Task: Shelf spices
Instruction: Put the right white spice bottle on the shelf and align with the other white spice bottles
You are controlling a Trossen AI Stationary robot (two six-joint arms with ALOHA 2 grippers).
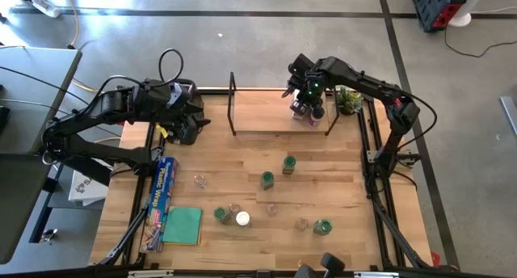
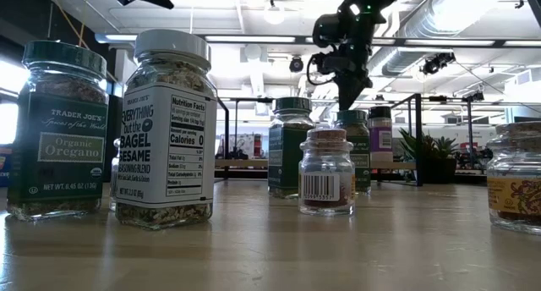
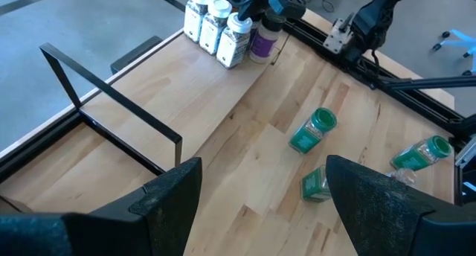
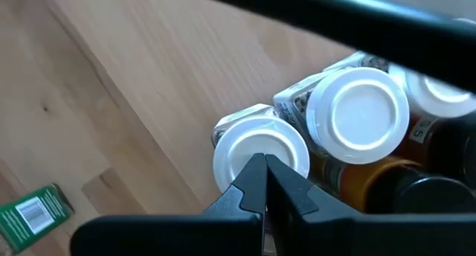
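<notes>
The right hand [image 1: 306,92] hangs over the far right end of the shelf [image 1: 258,116], its two fingers pressed together and holding nothing — the right wrist view shows the fingertips [image 4: 265,183] meeting just above the white lid of one jar [image 4: 260,153]. That jar stands in a tight cluster of white-lidded jars [image 3: 217,21] at that end of the wooden board, with a purple-labelled, dark-lidded jar [image 3: 262,39] just beside them. A small potted plant [image 1: 349,100] sits just to the right of the shelf.

The left hand [image 3: 260,200] waits near the shelf's left end, its fingers spread wide and empty.

More spice jars remain on the tabletop [image 1: 347,193] in front of the shelf — several with green lids [image 1: 266,179] and one with a white lid [image 1: 242,219], all standing upright. Along the left edge lie a box of plastic wrap [image 1: 164,185] and a green cloth [image 1: 183,226].
</notes>
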